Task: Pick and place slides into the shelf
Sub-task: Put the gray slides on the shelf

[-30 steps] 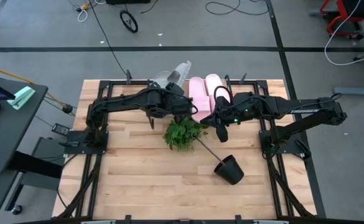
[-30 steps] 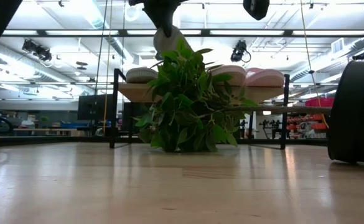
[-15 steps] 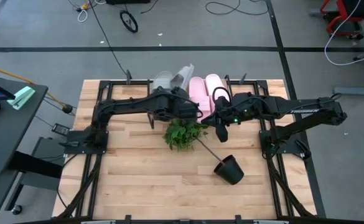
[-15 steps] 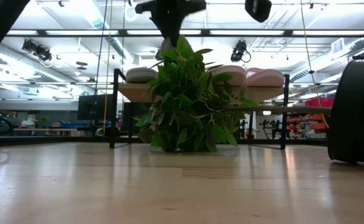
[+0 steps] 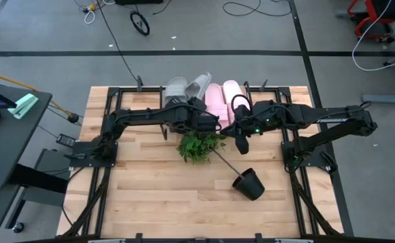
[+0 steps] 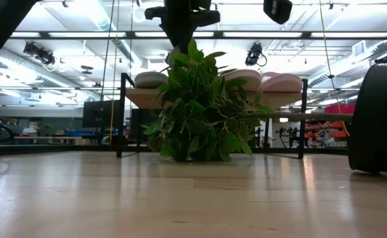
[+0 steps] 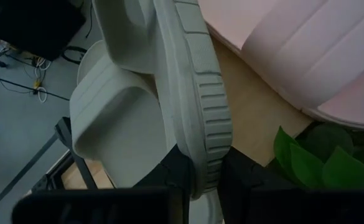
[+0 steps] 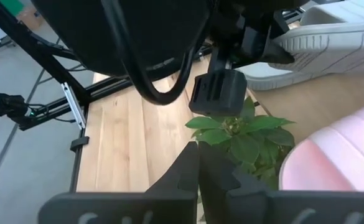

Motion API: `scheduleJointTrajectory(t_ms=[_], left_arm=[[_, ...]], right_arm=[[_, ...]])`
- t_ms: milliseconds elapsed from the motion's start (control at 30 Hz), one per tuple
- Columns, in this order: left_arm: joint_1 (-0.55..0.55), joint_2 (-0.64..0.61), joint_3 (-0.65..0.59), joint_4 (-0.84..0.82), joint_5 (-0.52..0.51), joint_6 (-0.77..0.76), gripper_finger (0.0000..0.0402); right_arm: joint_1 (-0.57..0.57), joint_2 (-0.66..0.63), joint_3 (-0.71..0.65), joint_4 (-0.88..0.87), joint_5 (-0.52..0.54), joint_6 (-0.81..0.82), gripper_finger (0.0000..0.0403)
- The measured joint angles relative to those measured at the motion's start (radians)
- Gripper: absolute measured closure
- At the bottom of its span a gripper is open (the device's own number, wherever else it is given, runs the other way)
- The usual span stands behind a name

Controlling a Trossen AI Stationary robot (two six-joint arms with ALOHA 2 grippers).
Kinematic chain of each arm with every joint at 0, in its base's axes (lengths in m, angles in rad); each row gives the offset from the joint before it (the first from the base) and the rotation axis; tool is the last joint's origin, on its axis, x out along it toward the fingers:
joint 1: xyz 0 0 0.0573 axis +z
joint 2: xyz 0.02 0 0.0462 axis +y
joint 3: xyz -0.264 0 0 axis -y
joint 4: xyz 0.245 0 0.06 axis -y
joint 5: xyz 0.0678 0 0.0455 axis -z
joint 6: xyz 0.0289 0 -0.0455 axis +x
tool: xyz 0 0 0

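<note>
My left gripper [image 5: 199, 102] hangs over the shelf's [image 5: 246, 92] front edge, shut on a light grey slide [image 5: 198, 86] turned on its edge. The second grey slide [image 5: 175, 86] lies flat on the shelf plank just to the left. Two pale pink slides [image 5: 223, 96] lie side by side on the plank to the right. In the low view the shelf [image 6: 140, 97] stands behind the plant, with the grey slide [image 6: 150, 79] and pink slides [image 6: 279, 81] on top. My right gripper [image 5: 229, 127] hovers shut in front of the pink slides, above the plant. My left gripper [image 7: 203, 182] pinches the grey slide's ribbed sole rim [image 7: 205, 152] at its near end between the two fingers [image 7: 175, 174]. The fingers slant down from the table's left side. The slide stands on edge, reaching toward the far edge beside the other grey slide [image 7: 110, 118]; whether they touch, I cannot tell.
A green leafy plant [image 5: 198, 144] lies on the table right in front of the shelf, its stem running to a tipped black pot [image 5: 249, 183]. In the low view the plant [image 6: 200, 109] hides the shelf's middle. Bare tabletop [image 5: 143, 189] spreads toward the near edge.
My left gripper has lowered the grey slide a little. The slide stays on edge in the hold. My right gripper has kept still.
</note>
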Motion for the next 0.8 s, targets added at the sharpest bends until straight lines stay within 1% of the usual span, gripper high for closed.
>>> scheduleJointTrajectory(t_ms=[600,800], left_arm=[[-0.009,-0.005,0.000,-0.002,-0.067,0.003,0.0349],[0.014,-0.006,0.000,-0.002,-0.050,0.004,0.0349]], right_arm=[[0.000,-0.003,0.000,-0.040,0.001,-0.019,0.0395],[0.000,-0.003,0.000,-0.045,-0.014,-0.021,0.0396]])
